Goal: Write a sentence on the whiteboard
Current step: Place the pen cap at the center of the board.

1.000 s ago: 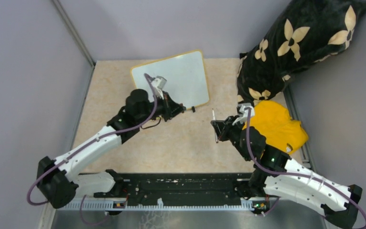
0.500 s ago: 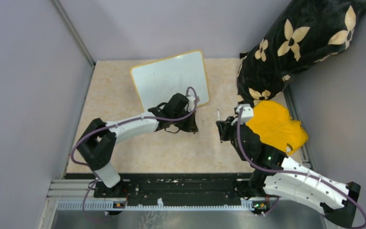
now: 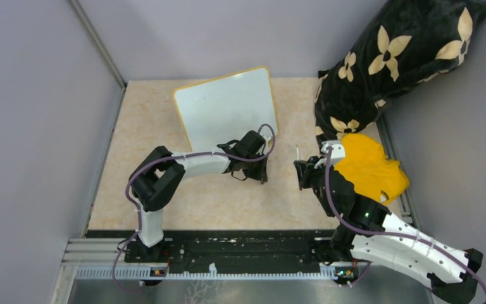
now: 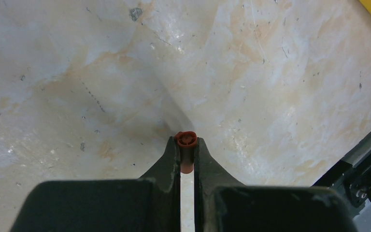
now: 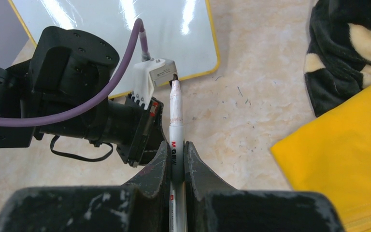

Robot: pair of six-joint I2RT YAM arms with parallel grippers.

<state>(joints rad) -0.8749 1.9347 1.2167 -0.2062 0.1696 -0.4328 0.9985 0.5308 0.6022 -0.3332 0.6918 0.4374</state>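
Left wrist: left fingers [image 4: 170, 162] clenched on red cap [image 4: 187, 141]; right wrist: right fingers [image 5: 160, 164] on marker [image 5: 176, 125] near whiteboard [image 5: 188, 29] edge.

This is looking like a robot test cell in a lab, not a lived-in room. Plain grey-lilac wall panels [image 3: 38, 114] are closing in the left, far and right sides of a beige marbled tabletop [image 3: 145, 107]. The left arm [image 3: 196, 163] and the right arm [image 3: 405, 250], both white and black, are sitting bolted to a black-and-metal rail [image 3: 240, 250] along the near edge, with purple cables [image 5: 139, 34] looping off them. Props are lying about: a whiteboard [image 3: 224, 111] at the far middle, and a black flowered cushion [image 3: 398, 50] and a yellow cloth [image 3: 367, 168] at the right.
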